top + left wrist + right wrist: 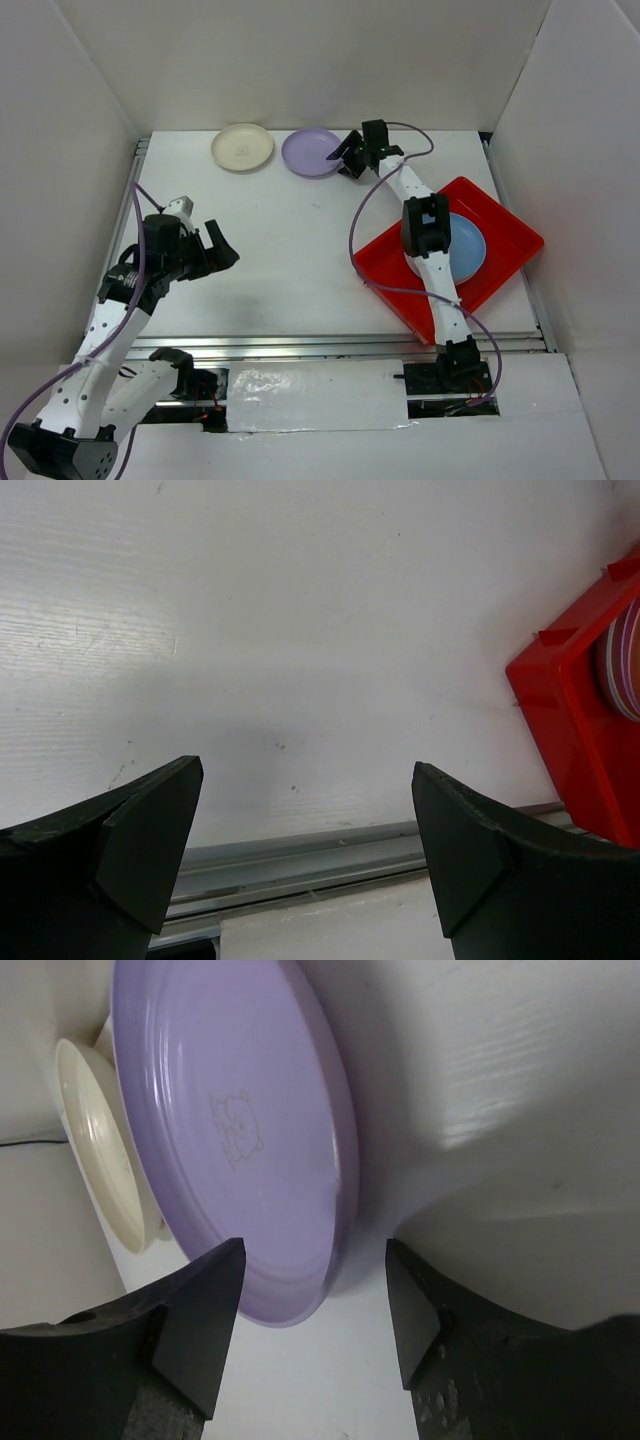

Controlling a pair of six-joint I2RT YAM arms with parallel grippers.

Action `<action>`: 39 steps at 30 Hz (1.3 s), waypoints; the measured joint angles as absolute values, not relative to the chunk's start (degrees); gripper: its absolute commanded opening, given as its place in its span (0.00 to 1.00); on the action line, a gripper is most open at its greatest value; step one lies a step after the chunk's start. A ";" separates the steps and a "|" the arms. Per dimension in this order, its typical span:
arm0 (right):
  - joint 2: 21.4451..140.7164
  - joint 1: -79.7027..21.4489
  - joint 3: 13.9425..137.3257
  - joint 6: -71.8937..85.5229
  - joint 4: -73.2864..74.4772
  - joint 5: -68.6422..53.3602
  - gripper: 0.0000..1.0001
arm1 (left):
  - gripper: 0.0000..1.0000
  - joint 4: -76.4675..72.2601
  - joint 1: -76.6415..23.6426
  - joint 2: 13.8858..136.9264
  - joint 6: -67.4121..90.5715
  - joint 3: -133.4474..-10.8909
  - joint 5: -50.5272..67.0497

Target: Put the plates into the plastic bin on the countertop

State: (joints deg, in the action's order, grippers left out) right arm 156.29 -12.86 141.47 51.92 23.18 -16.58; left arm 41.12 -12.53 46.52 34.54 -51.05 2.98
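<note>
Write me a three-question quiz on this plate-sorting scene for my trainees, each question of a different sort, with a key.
1. Multiple choice: where does the blue plate lie? A) in the red bin; B) on a shelf; C) on the floor.
2. True or false: the left gripper has its jaws wide apart with nothing between them.
3. Fill the gap: the right gripper has its fingers on either side of the rim of the ___ plate, which lies beside the cream plate on the countertop.

Key: 1 A; 2 true; 3 the purple plate.
</note>
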 measured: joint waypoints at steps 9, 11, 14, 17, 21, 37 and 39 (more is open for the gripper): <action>156.29 -14.50 139.68 55.02 23.40 -13.61 0.34 | 0.99 39.35 -10.96 46.37 33.10 -50.11 5.50; 156.29 -14.35 139.39 55.31 23.55 -12.86 0.26 | 0.99 38.96 -10.35 46.39 32.93 -49.82 6.35; 155.87 -14.22 137.88 55.92 22.98 -12.45 0.09 | 0.99 38.87 -9.30 46.44 32.71 -49.71 7.27; 154.26 -14.00 135.11 56.01 22.70 -12.01 0.00 | 0.99 38.76 -8.62 46.44 32.16 -49.71 7.88; 150.71 -13.61 129.91 56.16 22.94 -11.18 0.00 | 0.99 38.50 -8.32 46.44 31.62 -49.69 8.64; 107.04 -2.00 98.48 47.24 24.16 -17.47 0.00 | 0.99 37.23 -7.38 41.71 31.81 -48.31 9.17; 95.31 0.99 85.49 47.20 21.67 -17.82 0.00 | 0.99 37.19 -7.31 40.58 31.94 -48.29 8.58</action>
State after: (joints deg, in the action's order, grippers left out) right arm 95.31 0.99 85.49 47.20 21.67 -17.82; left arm 37.19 -7.31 40.58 31.94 -48.29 8.58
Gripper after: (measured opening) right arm 0.031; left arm 0.993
